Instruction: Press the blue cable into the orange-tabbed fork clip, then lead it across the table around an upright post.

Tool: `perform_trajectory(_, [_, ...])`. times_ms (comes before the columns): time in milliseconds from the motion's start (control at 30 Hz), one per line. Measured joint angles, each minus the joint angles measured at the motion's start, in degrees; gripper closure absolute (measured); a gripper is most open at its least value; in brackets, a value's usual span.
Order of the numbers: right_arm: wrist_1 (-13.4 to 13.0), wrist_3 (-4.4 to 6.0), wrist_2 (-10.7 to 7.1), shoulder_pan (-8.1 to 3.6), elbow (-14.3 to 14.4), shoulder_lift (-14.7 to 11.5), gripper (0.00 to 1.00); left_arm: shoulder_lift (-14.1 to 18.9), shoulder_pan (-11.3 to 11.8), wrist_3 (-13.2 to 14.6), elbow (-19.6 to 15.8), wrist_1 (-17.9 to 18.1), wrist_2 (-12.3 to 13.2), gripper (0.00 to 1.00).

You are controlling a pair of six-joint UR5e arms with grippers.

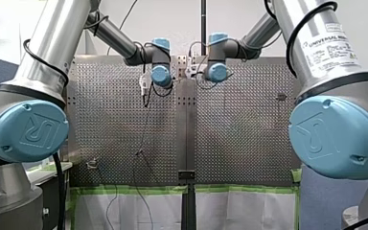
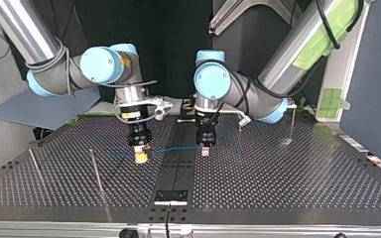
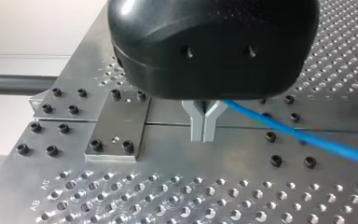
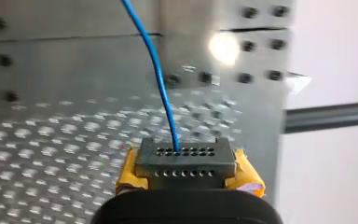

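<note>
Perforated metal table (image 2: pixel 278 168), blue cable (image 2: pixel 178 148) across dark centre strip (image 2: pixel 176 168), pale wall (image 1: pixel 172 19)

Your front view sits behind the arms, between their shoulders, looking out over the table (image 1: pixel 244 134) from well back. Your top view faces the arms from across the table, high up. Your wrist views look along the left end effector (image 3: pixel 202 134) and the right end effector (image 4: pixel 185 159), very close to the perforated surface. The top view and both wrist views share the blue cable (image 2: pixel 176 148).
</note>
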Motion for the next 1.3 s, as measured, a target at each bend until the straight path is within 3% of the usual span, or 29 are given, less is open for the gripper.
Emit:
perform_trajectory(467, [1.4,0.12,1.32,-2.32,-0.1,-6.0,1.00,-0.1,0.1,-0.3,5.1,-5.0,4.3,1.00])
perform_trajectory(867, [3.6,-0.22,2.93,-4.22,0.0,-6.4,1.00,-0.4,-0.7,-1.3,10.8,-10.4,6.6,1.00])
perform_trajectory(1300, [4.5,-0.39,3.01,-5.43,-0.1,-6.5,1.00,-0.6,-1.2,-2.6,17.1,-12.5,7.4,1.00])
